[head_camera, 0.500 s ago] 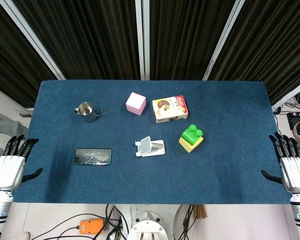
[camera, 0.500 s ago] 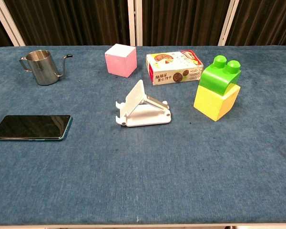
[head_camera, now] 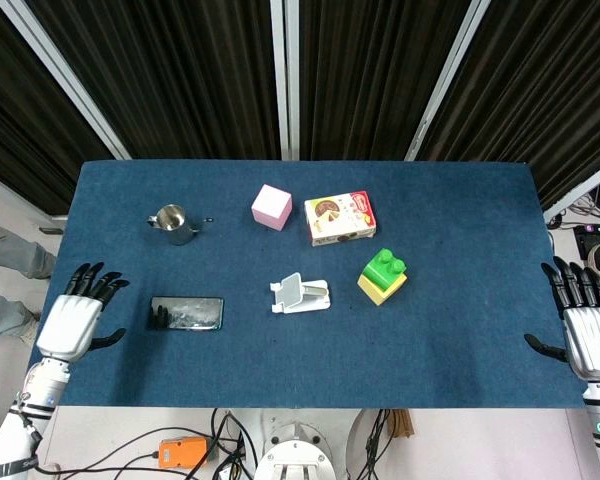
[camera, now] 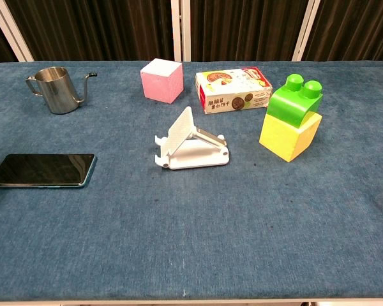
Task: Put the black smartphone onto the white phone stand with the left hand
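The phone [head_camera: 186, 312] lies flat on the blue table [head_camera: 460, 340], face up, its long axis running left to right — one short end toward the left hand [head_camera: 72, 322], the other toward the white stand [head_camera: 301, 294]. The left hand hangs just off that near end, fingers spread, holding nothing and not touching it. The stand sits further right along the same line, well apart from the phone. The right hand [head_camera: 588, 335], also spread and empty, hovers at the far right edge — much the farther of the two.
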`<control>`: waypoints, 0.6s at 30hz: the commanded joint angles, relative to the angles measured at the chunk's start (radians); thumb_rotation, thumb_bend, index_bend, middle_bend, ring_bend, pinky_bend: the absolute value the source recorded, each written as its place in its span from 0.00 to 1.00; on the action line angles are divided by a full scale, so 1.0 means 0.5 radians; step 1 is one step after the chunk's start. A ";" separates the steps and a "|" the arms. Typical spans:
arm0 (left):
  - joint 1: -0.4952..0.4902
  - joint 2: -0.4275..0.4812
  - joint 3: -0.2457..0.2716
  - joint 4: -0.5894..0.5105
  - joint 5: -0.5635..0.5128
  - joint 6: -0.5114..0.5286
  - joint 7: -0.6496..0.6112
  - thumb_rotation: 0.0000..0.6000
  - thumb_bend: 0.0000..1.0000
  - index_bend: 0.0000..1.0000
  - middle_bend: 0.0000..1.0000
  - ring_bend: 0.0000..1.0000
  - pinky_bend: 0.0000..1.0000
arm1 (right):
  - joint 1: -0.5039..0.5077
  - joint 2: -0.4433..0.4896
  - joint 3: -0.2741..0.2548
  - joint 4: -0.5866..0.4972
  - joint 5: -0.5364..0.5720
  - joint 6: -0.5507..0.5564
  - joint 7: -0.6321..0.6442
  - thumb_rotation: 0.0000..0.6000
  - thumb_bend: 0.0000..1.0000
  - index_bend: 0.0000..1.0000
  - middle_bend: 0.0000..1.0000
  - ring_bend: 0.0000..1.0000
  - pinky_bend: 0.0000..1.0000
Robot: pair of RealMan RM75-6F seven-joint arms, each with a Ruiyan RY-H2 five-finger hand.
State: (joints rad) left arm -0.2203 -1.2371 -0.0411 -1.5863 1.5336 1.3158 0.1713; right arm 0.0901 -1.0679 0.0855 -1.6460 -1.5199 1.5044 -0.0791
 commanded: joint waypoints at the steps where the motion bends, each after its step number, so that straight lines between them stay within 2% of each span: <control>1: -0.157 -0.097 -0.029 -0.033 -0.113 -0.257 0.180 1.00 0.13 0.26 0.16 0.04 0.00 | -0.002 0.002 -0.002 -0.002 0.010 -0.006 -0.001 1.00 0.09 0.00 0.07 0.00 0.09; 5: -0.254 -0.197 -0.060 -0.035 -0.291 -0.437 0.381 1.00 0.14 0.27 0.16 0.04 0.00 | -0.001 -0.006 -0.007 0.002 0.028 -0.028 0.004 1.00 0.09 0.00 0.07 0.00 0.09; 11: -0.363 -0.317 -0.107 -0.057 -0.541 -0.575 0.633 1.00 0.14 0.27 0.16 0.04 0.00 | 0.016 -0.024 -0.006 0.014 0.048 -0.065 0.005 1.00 0.09 0.00 0.06 0.00 0.09; 18: -0.458 -0.379 -0.115 -0.109 -0.849 -0.671 0.858 1.00 0.14 0.27 0.15 0.02 0.00 | 0.024 -0.035 -0.003 0.037 0.066 -0.084 0.017 1.00 0.09 0.00 0.06 0.00 0.09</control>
State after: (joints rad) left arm -0.4288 -1.4095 -0.0949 -1.6290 1.1504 0.9984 0.5747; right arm 0.1020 -1.0850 0.0841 -1.6281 -1.4878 1.4628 -0.0710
